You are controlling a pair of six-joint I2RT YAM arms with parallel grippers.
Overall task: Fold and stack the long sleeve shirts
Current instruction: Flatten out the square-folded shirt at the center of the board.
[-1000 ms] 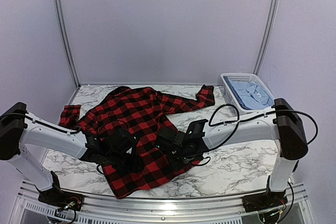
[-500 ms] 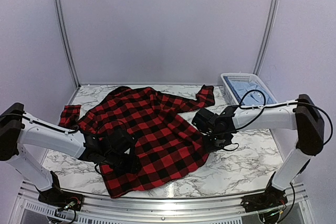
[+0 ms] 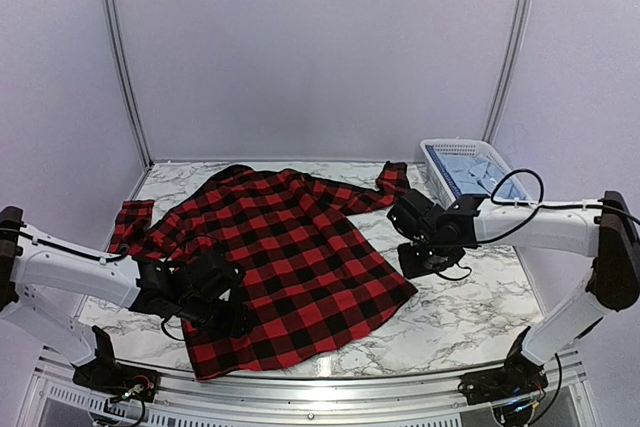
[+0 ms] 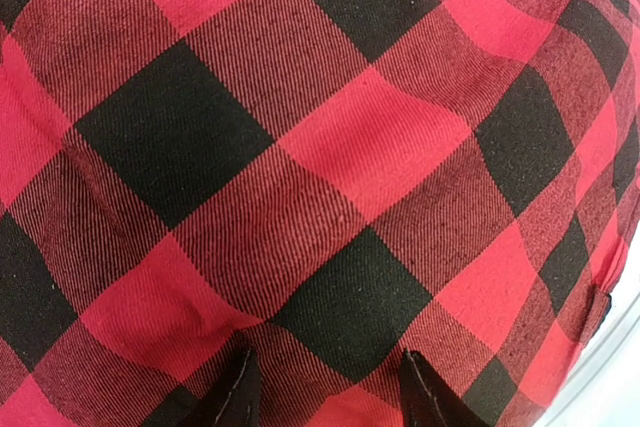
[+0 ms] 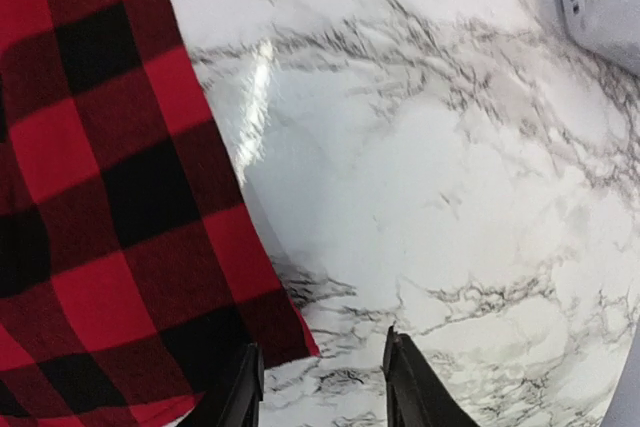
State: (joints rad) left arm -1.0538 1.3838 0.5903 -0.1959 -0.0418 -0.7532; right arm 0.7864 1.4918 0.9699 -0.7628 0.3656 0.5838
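- Marble-patterned table (image 3: 470, 317): carries both shirts, the basket and both arms.
- Red-and-black check shirt (image 3: 290, 247): lies spread flat across the table's middle and left. Its collar is toward the far edge, one sleeve reaches toward the basket, and the other sleeve trails off to the left.
- White lattice basket (image 3: 432, 150): stands at the far right corner of the table.
- Pale blue shirt (image 3: 480, 175): lies inside the basket.
- Left gripper (image 4: 325, 387): sits down on the check shirt's near left hem. Its fingers are partly apart, resting on the cloth with nothing held between them.
- Right gripper (image 5: 320, 387): stands over bare marble just beside the check shirt's right hem. Its fingers are parted with nothing between them.
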